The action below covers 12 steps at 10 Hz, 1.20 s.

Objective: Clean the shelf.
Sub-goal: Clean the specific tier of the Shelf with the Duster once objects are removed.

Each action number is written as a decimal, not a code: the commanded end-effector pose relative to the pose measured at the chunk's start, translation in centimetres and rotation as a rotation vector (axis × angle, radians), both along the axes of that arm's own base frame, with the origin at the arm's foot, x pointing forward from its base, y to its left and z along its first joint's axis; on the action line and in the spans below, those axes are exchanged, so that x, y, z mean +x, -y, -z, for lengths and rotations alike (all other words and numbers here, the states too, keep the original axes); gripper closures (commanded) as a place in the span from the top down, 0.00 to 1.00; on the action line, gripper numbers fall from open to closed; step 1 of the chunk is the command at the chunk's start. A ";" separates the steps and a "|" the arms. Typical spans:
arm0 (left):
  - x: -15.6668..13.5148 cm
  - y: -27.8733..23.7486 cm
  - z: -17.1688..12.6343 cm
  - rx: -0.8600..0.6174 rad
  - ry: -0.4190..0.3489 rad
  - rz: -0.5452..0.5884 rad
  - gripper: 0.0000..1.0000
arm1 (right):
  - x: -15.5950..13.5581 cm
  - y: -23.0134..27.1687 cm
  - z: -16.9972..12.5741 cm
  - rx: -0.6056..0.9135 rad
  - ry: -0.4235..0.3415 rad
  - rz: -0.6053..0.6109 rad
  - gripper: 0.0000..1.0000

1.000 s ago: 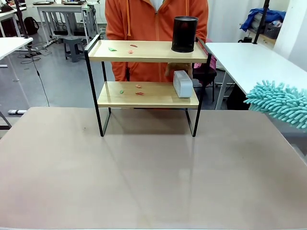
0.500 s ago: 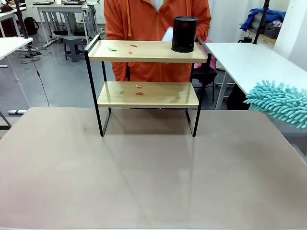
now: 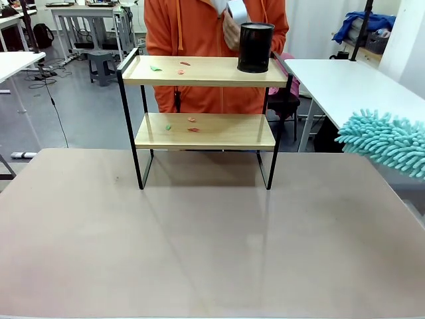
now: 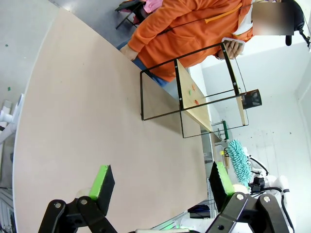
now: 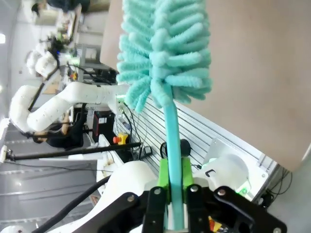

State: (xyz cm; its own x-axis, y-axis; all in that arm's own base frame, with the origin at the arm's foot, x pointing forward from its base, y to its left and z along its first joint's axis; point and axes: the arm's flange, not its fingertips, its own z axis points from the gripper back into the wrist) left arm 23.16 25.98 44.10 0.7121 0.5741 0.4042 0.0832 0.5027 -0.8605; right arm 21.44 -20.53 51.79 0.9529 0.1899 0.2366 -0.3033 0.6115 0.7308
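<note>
The shelf (image 3: 206,136), a small two-board rack in a thin black frame, is standing at the far side of the bench (image 3: 199,252), just in front of a person in orange. Small coloured scraps (image 3: 180,68) are lying on both boards, and a black pot (image 3: 255,48) is sitting at the right end of the top board. The person's hand (image 3: 230,30) is holding a white object (image 3: 237,10) just above that pot.

The right gripper (image 5: 174,177) is clenching the handle of a fluffy teal duster (image 3: 385,143), which is hanging well to the right of the shelf. The left gripper (image 4: 162,174) is resting released over the near bench.

Judging the risks: a sweep along the top board could be knocking the pot over or brushing the hand. A hard push could be tipping the light rack.
</note>
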 end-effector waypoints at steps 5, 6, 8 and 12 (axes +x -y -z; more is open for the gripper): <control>0.1 0.1 -0.1 0.000 0.033 0.002 1.00 | 1.0 -15.6 -3.4 -0.221 0.131 -0.513 0.12; 0.1 0.1 -0.1 0.000 0.033 0.002 1.00 | 1.8 -19.3 -2.5 -0.244 0.131 -0.454 0.12; 0.1 0.1 -0.1 0.000 0.033 0.002 1.00 | 3.5 -25.2 -0.8 -0.268 0.128 -0.232 0.12; 0.1 0.1 -0.1 0.000 0.033 0.002 1.00 | 4.8 -26.5 -0.4 -0.277 0.142 -0.165 0.12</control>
